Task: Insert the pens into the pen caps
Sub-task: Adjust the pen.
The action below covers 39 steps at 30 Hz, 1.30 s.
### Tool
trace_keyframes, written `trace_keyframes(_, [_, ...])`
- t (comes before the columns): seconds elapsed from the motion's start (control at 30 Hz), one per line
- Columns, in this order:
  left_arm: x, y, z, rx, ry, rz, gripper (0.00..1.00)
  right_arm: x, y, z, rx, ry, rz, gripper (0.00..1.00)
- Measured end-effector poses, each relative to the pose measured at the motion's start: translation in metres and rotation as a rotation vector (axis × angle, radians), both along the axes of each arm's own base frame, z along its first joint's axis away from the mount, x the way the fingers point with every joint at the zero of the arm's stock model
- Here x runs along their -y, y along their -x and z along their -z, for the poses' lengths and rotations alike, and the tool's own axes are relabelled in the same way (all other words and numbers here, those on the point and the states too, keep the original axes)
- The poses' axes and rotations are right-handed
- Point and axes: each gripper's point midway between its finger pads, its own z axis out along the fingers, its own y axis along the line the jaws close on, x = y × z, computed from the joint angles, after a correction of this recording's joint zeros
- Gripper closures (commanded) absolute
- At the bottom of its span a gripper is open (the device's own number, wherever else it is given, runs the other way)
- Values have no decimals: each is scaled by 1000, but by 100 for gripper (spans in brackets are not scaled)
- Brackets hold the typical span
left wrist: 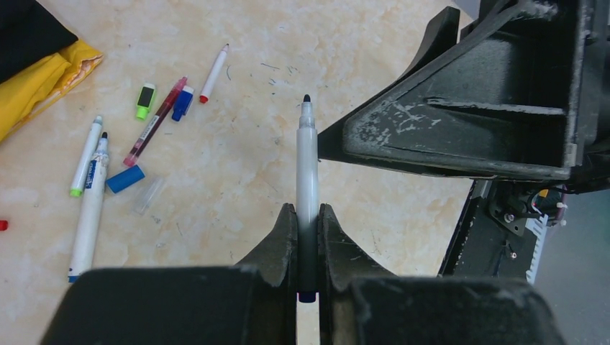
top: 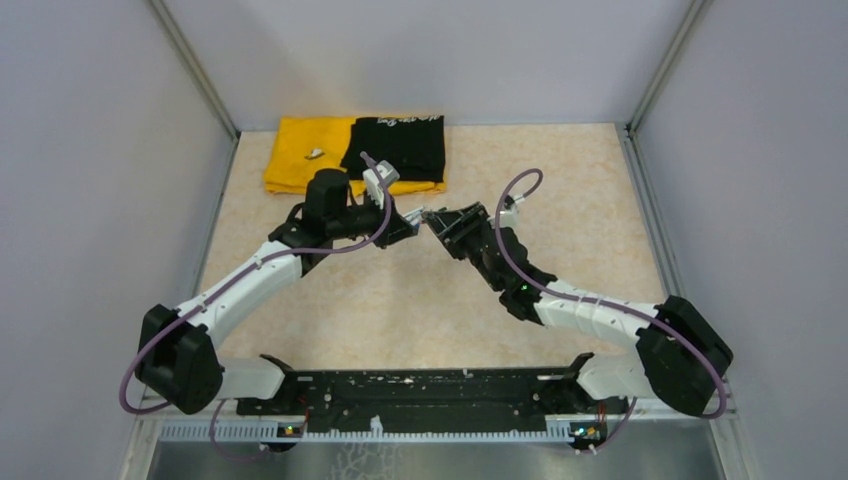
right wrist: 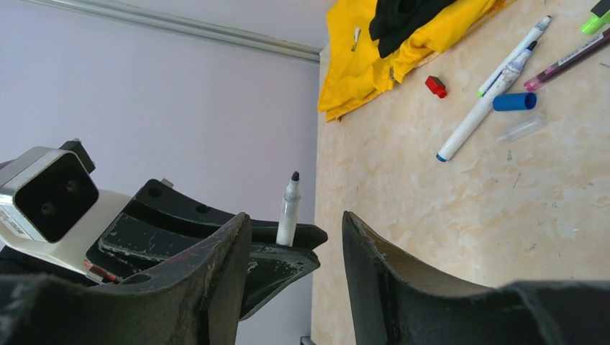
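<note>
The left gripper [left wrist: 307,219] has its two fingers squeezed tight on a white pen [left wrist: 307,158]. The pen has a black tip and points straight out from the fingers, up off the table [left wrist: 237,165].

The right gripper [right wrist: 295,215] is right in front of it, with its fingers apart and nothing between them. One of its big black fingers [left wrist: 460,108] is just to the right of the pen's tip. It does not seem to touch the tip, but that is hard to tell. From the top camera the two grippers meet nose to nose near the middle of the table.

The other pens and caps lie on the table to the left of the held pen:

- A white pen with a red tip [left wrist: 214,73] is the farthest one.
- Near it are a maroon pen [left wrist: 155,122], a green cap [left wrist: 145,100] and a dark blue cap [left wrist: 182,103].
- Closer in are a light blue cap [left wrist: 125,179] and a clear cap [left wrist: 149,195].
- Two more white pens lie side by side, one with a green tip [left wrist: 86,156] and one with a black tip [left wrist: 90,208].
- A small red cap [right wrist: 435,86] sits by itself near a yellow cloth [right wrist: 374,57].

The yellow cloth is at the far left of the table, and a black cloth [top: 395,145] lies on top of it.
</note>
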Motion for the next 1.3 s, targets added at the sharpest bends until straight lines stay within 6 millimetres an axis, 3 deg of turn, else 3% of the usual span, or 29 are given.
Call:
trace_keyframes(0.17, [1, 3, -1, 0, 4, 17, 100, -6, -2, 8, -11, -1, -15, 62])
trace_keyframes(0.43, [2, 4, 0, -2, 7, 33, 100, -10, -11, 7, 2, -19, -15, 65])
trace_keyframes(0.67, [3, 6, 0, -3, 9, 46, 99, -14, -16, 2, 15, -35, -19, 84])
trace_keyframes(0.8, [3, 6, 0, 0, 9, 48, 76, -14, -17, 0, 21, -39, -22, 100])
trace_keyframes(0.93, [4, 6, -1, 4, 10, 49, 55, -15, -16, -1, 36, -28, -28, 100])
trace_keyframes(1.1, [4, 6, -1, 5, 10, 52, 46, -15, -16, 2, 73, 41, -40, 100])
trace_keyframes(1.3, [4, 6, -1, 4, 11, 52, 49, -19, -17, -2, 123, 134, -68, 100])
